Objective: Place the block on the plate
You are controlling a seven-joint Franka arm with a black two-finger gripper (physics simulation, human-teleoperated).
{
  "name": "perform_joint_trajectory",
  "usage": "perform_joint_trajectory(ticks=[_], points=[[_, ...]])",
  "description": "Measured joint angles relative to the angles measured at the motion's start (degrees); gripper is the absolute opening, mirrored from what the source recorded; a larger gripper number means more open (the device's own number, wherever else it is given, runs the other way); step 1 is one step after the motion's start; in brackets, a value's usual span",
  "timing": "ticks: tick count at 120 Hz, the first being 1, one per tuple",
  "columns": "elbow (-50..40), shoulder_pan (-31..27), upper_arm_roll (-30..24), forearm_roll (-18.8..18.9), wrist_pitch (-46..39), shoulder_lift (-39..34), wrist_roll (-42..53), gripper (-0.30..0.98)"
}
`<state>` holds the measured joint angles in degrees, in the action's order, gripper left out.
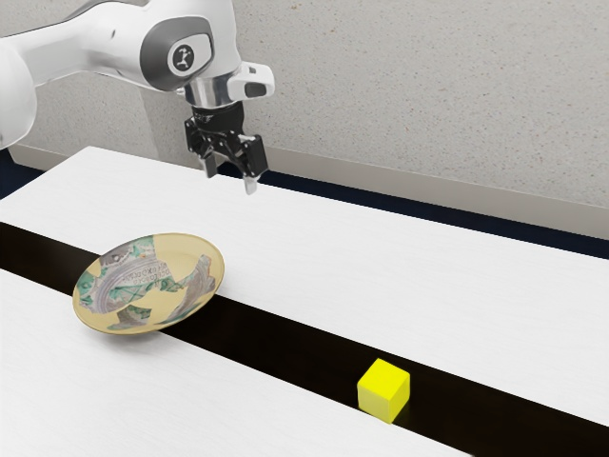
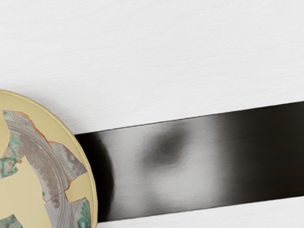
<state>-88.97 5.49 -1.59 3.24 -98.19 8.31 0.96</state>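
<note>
In the exterior view my gripper (image 1: 228, 181) hangs open above the far part of the white table, its two fingertips apart with nothing between them. The yellow block (image 1: 383, 390) rests on the table's dark strip, toward the exterior view's lower right, well away from my hand. A cream plate with grey and green patterns (image 1: 181, 276) lies toward the exterior view's left, partly over the same strip, and looks somewhat tilted. The wrist view has part of the plate (image 2: 54, 175) beside the dark strip.
The white table (image 1: 314, 238) has a glossy dark strip (image 1: 276, 343) running along it, between plate and block. A speckled wall (image 1: 428, 95) stands behind the table.
</note>
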Motion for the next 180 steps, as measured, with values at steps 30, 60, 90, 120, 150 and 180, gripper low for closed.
perform_joint_trajectory(ticks=[30,60,90,120,150,180], points=[[12.7,7.1,-0.2,1.3,-1.7,16.9,-1.1,0.69],[29.5,16.2,-0.5,-2.7,-3.8,38.2,-5.2,0.69],[24.4,20.8,-0.4,-4.9,-7.5,41.6,-9.4,0.69],[19.9,21.7,0.1,-6.7,-12.0,40.5,-11.7,0.69],[7.5,24.2,1.2,-5.7,-14.3,30.1,-13.3,0.69],[-0.9,25.0,1.2,-6.9,-18.3,26.1,-15.3,0.69]])
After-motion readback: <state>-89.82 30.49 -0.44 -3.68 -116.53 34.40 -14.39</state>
